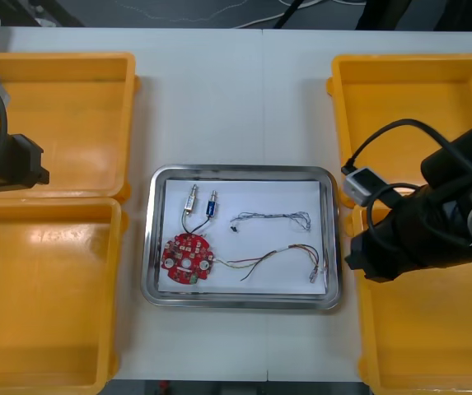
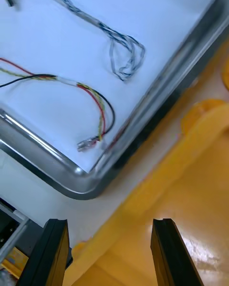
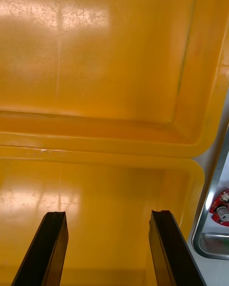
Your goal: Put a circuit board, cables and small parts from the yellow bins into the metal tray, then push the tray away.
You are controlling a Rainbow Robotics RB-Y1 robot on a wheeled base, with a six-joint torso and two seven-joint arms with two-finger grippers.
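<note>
Right gripper [image 2: 109, 224], fingers apart, empty, hangs over the near right bin [image 2: 200, 205] beside the metal tray [image 2: 57, 171]; left gripper [image 3: 109, 217], equally apart and empty, over the 2 left bins [image 3: 95, 52].

The tray [image 1: 240, 170] sits between the bins [image 1: 63, 115] (two each side), holding circuit board [image 1: 188, 257], cables [image 1: 273, 219], small metal parts [image 1: 198, 202].

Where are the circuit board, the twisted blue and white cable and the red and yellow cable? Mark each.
circuit board [image 1: 189, 257]: front view, middle of its red face.
twisted blue and white cable [image 2: 106, 28]: right wrist view, strand before the loop.
red and yellow cable [image 2: 87, 144]: right wrist view, connector tip.
</note>
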